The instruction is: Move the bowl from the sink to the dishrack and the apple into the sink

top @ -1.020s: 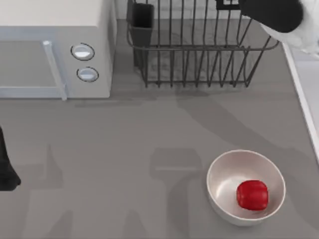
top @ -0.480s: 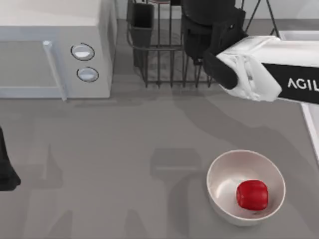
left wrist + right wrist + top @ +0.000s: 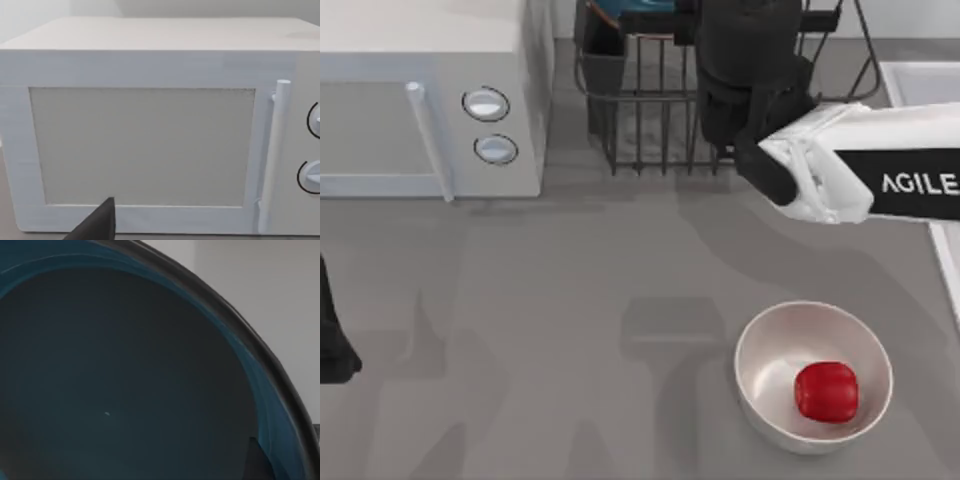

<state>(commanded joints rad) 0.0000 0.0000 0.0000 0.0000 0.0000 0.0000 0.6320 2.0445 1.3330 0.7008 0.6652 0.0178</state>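
The teal-blue bowl (image 3: 645, 18) with its orange-red band hangs at the top edge of the top view, above the back of the dark wire dishrack (image 3: 650, 110). My right gripper (image 3: 712, 22) reaches in from the right over the rack and is shut on the bowl. The bowl's dark inside (image 3: 125, 375) is very close in the right wrist view, with one fingertip (image 3: 257, 462) at its rim. The red apple (image 3: 826, 390) lies in an off-white bowl (image 3: 770, 350) at the front right. The sink's rim (image 3: 920, 80) shows at the right edge. My left arm (image 3: 330, 340) is parked at the left edge.
A white microwave (image 3: 420, 90) with two knobs and a handle fills the back left and faces the left wrist camera (image 3: 150, 145). The rack's dark utensil cup (image 3: 605, 45) stands at its left corner. Open grey tabletop (image 3: 570, 330) lies in the middle and front left.
My right arm has swung from the back right corner to the left over the dishrack, then shifted slightly. The teal bowl has come into view at the top edge.
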